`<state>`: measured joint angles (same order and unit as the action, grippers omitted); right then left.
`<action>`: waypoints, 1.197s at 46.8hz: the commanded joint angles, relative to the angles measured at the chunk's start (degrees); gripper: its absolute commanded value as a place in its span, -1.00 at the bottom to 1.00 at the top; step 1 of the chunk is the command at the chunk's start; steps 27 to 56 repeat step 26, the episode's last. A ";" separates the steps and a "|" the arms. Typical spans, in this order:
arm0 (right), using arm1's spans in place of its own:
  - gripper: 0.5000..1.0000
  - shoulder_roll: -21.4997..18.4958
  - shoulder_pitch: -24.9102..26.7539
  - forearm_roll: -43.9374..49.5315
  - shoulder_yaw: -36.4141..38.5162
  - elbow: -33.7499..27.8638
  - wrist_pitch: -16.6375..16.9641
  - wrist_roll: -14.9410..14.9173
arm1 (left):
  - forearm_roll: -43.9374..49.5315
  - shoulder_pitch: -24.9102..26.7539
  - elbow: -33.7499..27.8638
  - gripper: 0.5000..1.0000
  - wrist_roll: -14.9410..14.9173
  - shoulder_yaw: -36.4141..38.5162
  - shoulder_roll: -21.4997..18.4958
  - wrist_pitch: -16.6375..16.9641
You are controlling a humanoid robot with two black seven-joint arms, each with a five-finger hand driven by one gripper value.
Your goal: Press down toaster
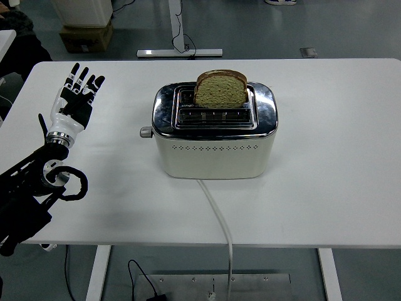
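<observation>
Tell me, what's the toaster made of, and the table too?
The toaster looks like metal: its top is shiny chrome that mirrors the room, and its cream body has a smooth painted look, though that part could be plastic. The table has a flat, matte white top, probably laminate, though the picture cannot settle it.

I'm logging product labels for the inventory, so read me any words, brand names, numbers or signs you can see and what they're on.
No readable text anywhere in this view.
Toaster: no brand name or markings show, only a row of small vent holes on the front.
Cardboard box on the floor behind the table: any print is too small to read.
</observation>
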<state>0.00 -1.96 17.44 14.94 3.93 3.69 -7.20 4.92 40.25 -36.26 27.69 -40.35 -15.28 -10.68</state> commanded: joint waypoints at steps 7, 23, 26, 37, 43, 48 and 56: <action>0.99 0.00 -0.15 -0.13 0.00 0.02 0.00 0.00 | -0.09 0.27 1.46 1.00 -0.09 0.01 0.69 -1.27; 0.99 0.00 -0.24 -0.04 0.00 0.02 -0.09 -0.09 | -0.17 0.71 1.46 1.00 0.00 0.01 0.60 -1.36; 0.99 0.00 -0.24 0.22 0.00 0.02 -0.09 -0.09 | -0.26 0.71 1.46 1.00 0.00 0.01 0.52 -1.36; 0.99 0.00 -0.24 0.22 0.00 0.02 -0.09 -0.09 | -0.26 0.71 1.46 1.00 0.00 0.01 0.52 -1.36; 0.99 0.00 -0.24 0.22 0.00 0.02 -0.09 -0.09 | -0.26 0.71 1.46 1.00 0.00 0.01 0.52 -1.36; 0.99 0.00 -0.24 0.22 0.00 0.02 -0.09 -0.09 | -0.26 0.71 1.46 1.00 0.00 0.01 0.52 -1.36; 0.99 0.00 -0.24 0.22 0.00 0.02 -0.09 -0.09 | -0.26 0.71 1.46 1.00 0.00 0.01 0.52 -1.36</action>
